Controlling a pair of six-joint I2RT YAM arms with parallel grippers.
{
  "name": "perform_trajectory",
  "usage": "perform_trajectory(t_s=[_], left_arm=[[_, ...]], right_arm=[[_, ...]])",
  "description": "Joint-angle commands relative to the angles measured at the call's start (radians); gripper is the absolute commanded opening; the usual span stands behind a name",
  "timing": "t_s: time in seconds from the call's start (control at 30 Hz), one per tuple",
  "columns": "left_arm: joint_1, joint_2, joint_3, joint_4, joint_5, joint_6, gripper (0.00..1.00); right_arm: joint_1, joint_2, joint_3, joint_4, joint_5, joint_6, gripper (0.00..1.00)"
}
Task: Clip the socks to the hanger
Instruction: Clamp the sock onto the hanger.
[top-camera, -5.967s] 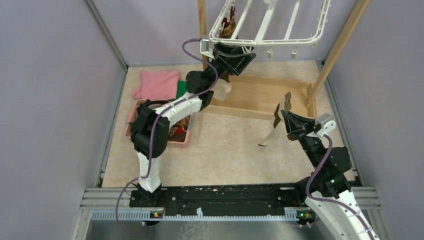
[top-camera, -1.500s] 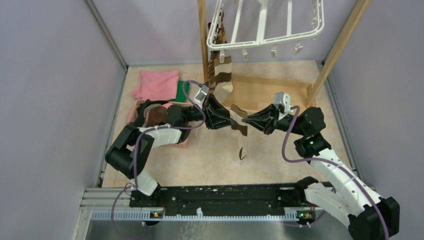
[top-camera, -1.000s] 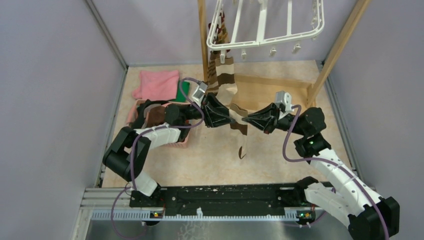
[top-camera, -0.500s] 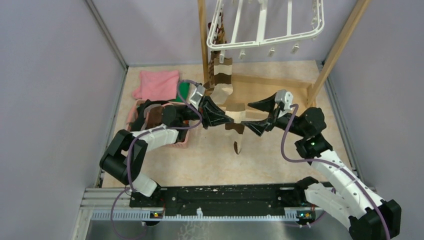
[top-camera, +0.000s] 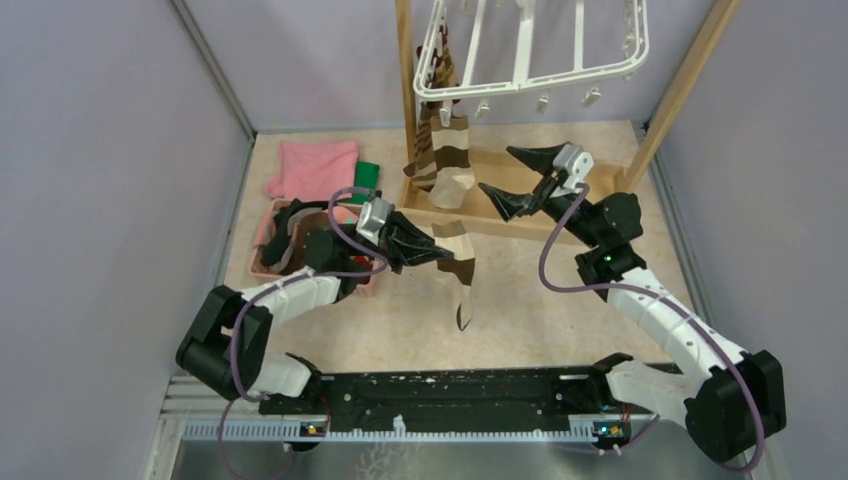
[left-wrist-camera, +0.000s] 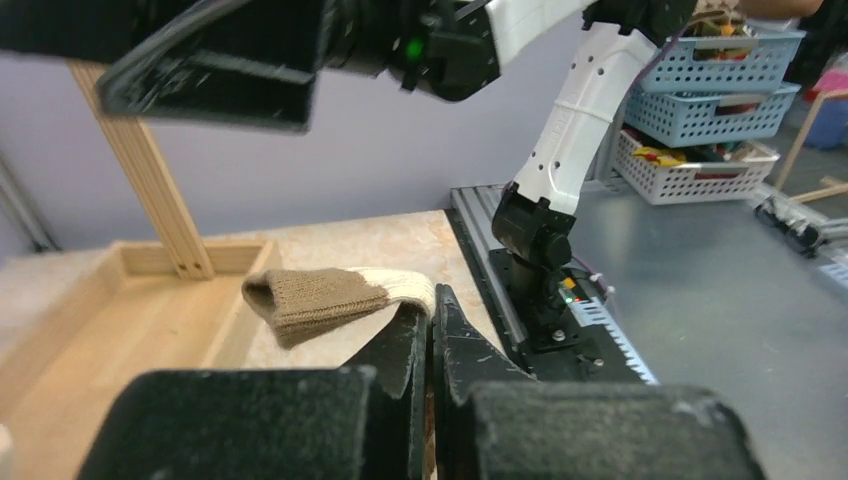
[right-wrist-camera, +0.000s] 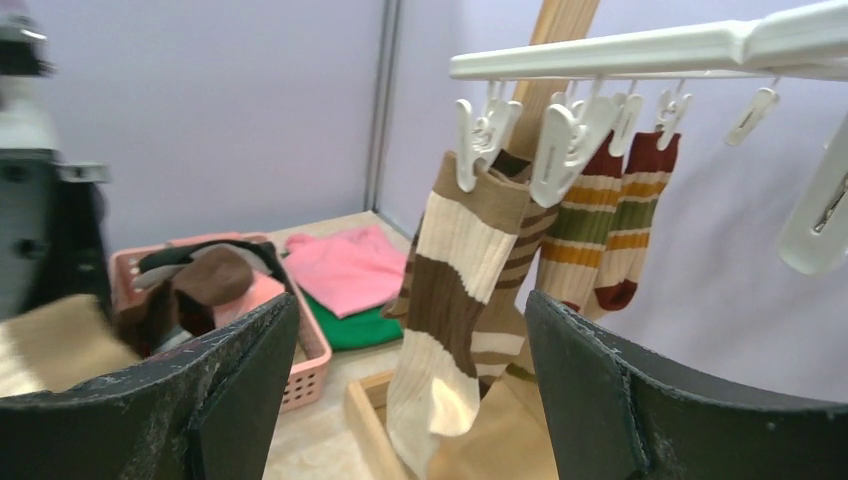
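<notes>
The left gripper pinches a striped sock below the hanger — perhaps by its cuff. The right gripper, spread wide, should open a free clip.

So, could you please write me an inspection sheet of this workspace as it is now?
Surface: beige marbled tabletop; no spill seen.
Job's things: white plastic rectangular hanger carries clipped striped socks; one brown-and-cream striped sock hangs from the left gripper.
Clutter: pink plastic basket holding dark garments; pink cloth; green cloth.
Grippers: left gripper shut on that sock; right gripper open, empty.
Cables: two purple cables, hanging in loose loops.
Surroundings: wooden post frame; plain lilac walls.
</notes>
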Motion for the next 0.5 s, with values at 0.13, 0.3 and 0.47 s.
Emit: perform_trajectory(t_s=[0.13,0.3,0.47], left_arm=[[-0.019,-0.185,0.003,-0.267,0.064,0.376,0.0],[-0.061,-0.291,0.049,-0.791,0.01,0.816,0.0],[-0.088,-0.358,0.034,-0.906,-0.054,0.96,0.0]], right_arm=[[-0.015,0.183,0.123,0.349,0.057,0.078,0.82],[-0.015,0.252,0.172,0.403,0.057,0.099,0.82],[-0.014,0.302,0.223,0.416,0.06,0.114,0.82]])
